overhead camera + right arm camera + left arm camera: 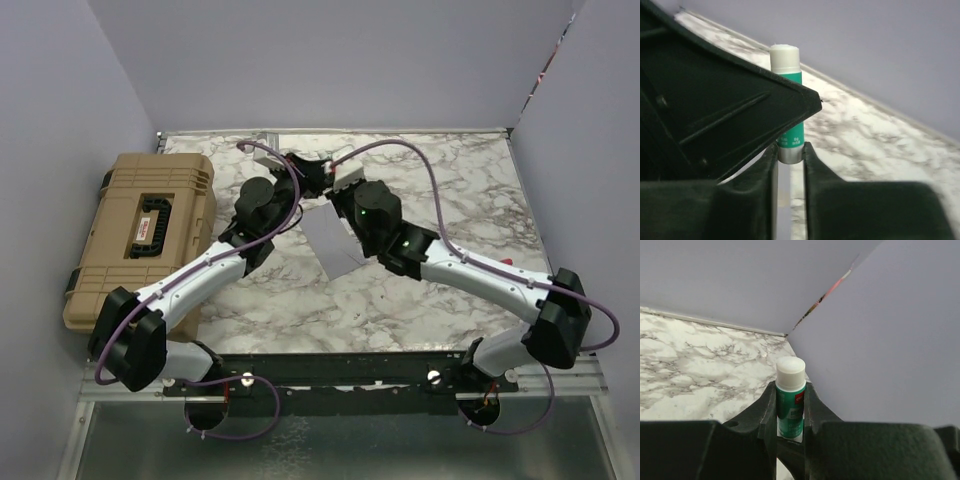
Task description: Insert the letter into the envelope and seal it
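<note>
Left claw: closed on the glue stick. The green body is clamped between both fingers, and the white end stands clear beyond the fingertips.
Right claw: closed on the same glue stick. The silver-grey end is pinched between its fingertips, and the stick's middle is hidden by the black body of the left claw crossing in front.
Glue stick: gripped by both claws at once where the two arms meet, over the far half of the desk.
Envelope: laid flat on the marble-patterned desk near its middle, just on the near side of the meeting claws. One far corner is covered by the right arm, and it is touched by neither claw.
Letter: not made out in any view; whether it sits inside the envelope cannot be told.
Left wrist camera: a small grey part of it is seen over the far edge of the desk, behind the left claw.
Hard case: tan, lid shut, black handle on top. It is set at the desk's left edge beside the left arm, well apart from the envelope.
</note>
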Controlling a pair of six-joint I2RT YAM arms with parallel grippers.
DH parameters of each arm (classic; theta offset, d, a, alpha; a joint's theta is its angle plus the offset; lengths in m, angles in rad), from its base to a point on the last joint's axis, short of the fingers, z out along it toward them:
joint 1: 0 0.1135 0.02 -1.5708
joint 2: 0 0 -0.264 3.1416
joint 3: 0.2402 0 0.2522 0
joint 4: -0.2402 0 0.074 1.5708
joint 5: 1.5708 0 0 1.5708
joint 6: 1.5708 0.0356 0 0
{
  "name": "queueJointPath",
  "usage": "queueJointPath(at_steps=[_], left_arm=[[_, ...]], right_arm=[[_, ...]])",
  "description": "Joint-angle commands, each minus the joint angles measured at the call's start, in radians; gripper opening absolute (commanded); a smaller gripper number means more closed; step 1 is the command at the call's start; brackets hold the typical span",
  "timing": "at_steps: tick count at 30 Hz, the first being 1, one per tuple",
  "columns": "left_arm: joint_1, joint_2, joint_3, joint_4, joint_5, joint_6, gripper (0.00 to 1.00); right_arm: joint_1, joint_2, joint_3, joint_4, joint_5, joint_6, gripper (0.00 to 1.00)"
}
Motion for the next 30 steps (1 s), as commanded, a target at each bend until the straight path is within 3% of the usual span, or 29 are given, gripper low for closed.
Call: queueJointPath(at_steps=[1, 2, 4, 9, 13, 18, 23, 30], left_arm=[[-0.048, -0.074, 0.031, 0.055, 0.155, 0.010, 0.00], [-0.047, -0.081, 0.026, 0.046, 0.169, 0.028, 0.00], [-0.041, -0.096, 0.016, 0.029, 0.207, 0.048, 0.00], [-0.021, -0.117, 0.015, 0.015, 0.355, 0.084, 0.00], [-0.018, -0.125, 0.031, 0.016, 0.514, 0.124, 0.00], [-0.018, -0.141, 0.047, 0.027, 0.635, 0.155, 0.00], [-0.019, -0.157, 0.073, 0.069, 0.794, 0.127, 0.00], [-0.019, -0.190, 0.071, 0.110, 0.785, 0.040, 0.00]], right_arm=[[-0.111, -0.146, -0.033, -0.172, -0.259, 0.234, 0.35], [-0.126, -0.196, -0.058, -0.174, -0.358, 0.251, 0.46], [-0.148, -0.270, -0.083, -0.205, -0.517, 0.309, 0.59], [-0.190, -0.371, -0.119, -0.325, -0.894, 0.361, 0.57], [-0.227, -0.489, -0.212, -0.247, -1.079, 0.438, 0.60], [-0.241, -0.585, -0.290, -0.114, -1.145, 0.543, 0.73], [-0.270, -0.608, -0.312, -0.052, -1.106, 0.668, 0.72], [-0.314, -0.634, -0.398, 0.131, -1.090, 0.830, 0.69]])
